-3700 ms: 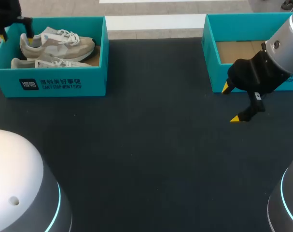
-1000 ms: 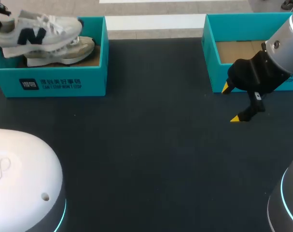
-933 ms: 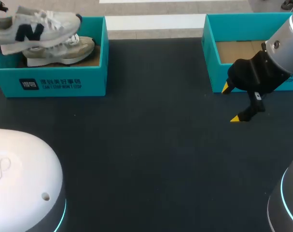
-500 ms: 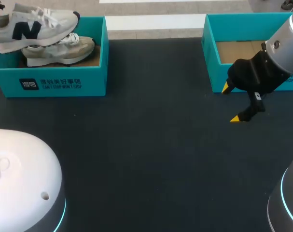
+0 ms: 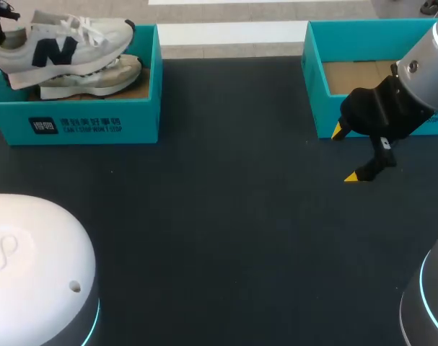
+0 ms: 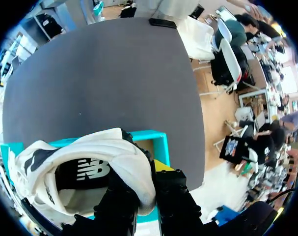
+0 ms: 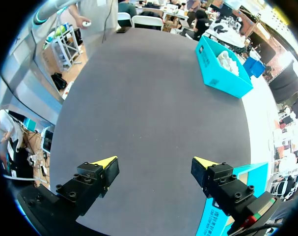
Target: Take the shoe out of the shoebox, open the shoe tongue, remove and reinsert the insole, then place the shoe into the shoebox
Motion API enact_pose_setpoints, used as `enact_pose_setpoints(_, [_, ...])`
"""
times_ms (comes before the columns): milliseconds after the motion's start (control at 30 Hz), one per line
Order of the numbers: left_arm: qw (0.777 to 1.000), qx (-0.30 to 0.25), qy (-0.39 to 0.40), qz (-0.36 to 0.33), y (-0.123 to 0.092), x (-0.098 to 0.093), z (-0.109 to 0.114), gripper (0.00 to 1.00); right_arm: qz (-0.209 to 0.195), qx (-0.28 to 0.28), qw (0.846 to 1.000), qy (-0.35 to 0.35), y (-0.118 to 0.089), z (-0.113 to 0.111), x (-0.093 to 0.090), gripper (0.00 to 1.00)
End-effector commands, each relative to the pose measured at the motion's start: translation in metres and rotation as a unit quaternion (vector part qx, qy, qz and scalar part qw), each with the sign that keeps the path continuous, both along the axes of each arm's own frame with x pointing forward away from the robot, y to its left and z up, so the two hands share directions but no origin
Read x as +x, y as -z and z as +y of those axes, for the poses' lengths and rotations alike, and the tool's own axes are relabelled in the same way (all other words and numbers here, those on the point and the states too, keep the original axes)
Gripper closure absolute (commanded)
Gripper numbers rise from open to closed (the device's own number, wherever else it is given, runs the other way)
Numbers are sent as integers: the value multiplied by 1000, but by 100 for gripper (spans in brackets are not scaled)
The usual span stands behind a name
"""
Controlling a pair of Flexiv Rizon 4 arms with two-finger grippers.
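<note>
White sneaker with navy logo (image 5: 71, 49): lifted clear, now hanging above far-left teal cardboard shoebox (image 5: 89, 122), heel collar clenched in left tool (image 6: 148, 172). Right tool (image 5: 348, 153) spread wide. Removal step nearly done.

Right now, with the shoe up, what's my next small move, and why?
Probably swing the shoe out over the table and lower it: the left gripper is shut on its heel, it hangs above the box, and the right gripper is open.
</note>
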State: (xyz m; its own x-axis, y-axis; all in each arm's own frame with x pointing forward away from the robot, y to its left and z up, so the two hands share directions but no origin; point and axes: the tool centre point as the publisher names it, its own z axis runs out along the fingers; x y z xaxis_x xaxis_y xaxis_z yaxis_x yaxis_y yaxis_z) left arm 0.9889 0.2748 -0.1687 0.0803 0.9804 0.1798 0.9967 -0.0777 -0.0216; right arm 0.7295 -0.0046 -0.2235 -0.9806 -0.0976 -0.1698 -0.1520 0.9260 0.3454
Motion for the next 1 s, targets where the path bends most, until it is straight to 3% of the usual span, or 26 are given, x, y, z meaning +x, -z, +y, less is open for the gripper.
enact_pose_setpoints(33, [999,17,-10,-39,-11,-46,-21,100,0,-1,1000,1,1,1,1,0])
enact_pose_setpoints(200, [999,12,-21,-39,-12,-73,-54,100,0,-1,1000,1,1,1,1,0])
enact_pose_setpoints(567, [999,-14,36,0,15,-135,-147,100,0,-1,1000,1,1,1,1,0])
enact_pose_setpoints(1000, [993,-61,77,60,28,-183,-209,100,0,-1,1000,1,1,1,1,0])
